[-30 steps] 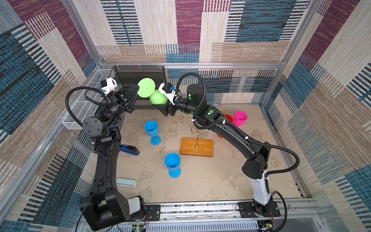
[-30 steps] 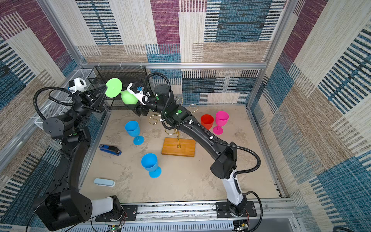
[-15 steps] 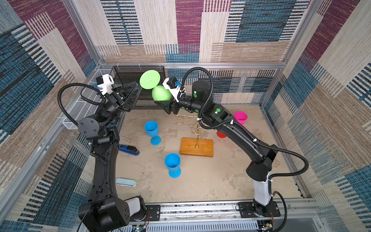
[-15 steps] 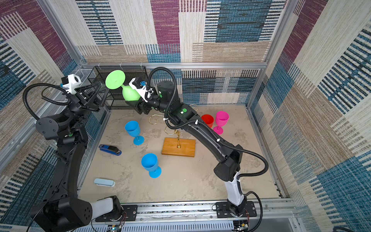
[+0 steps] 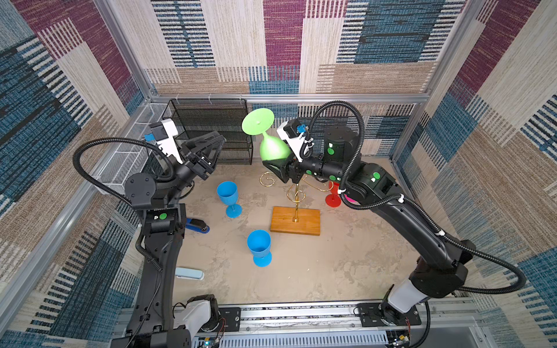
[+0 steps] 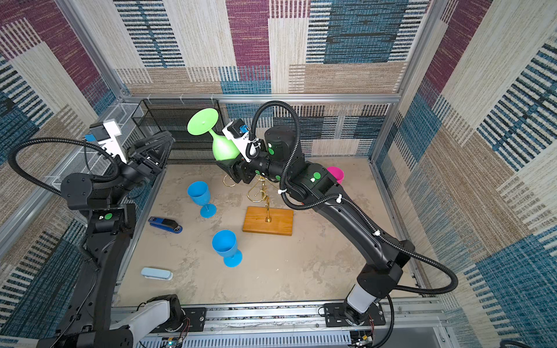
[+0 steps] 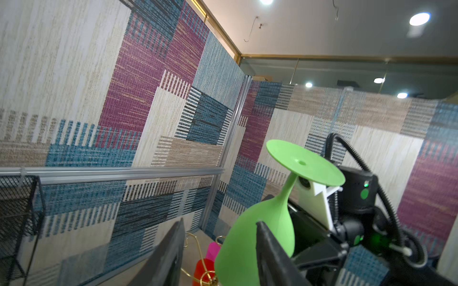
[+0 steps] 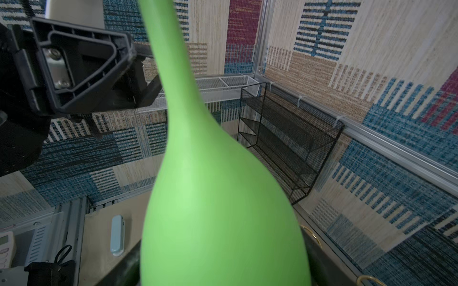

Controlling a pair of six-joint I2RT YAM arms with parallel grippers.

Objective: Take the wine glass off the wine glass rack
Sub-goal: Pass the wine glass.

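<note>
right claw [image 5: 275,165] gripping green wine glass [image 5: 271,149] by bowl, inverted
glass above wine glass rack [image 5: 296,221]; left claw [image 5: 212,146] open, empty, well apart from rack

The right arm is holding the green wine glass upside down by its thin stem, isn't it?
Not by the stem. The right gripper holds the green wine glass upside down by its bowl; the stem and foot stick up free. Both top views show it.
</note>
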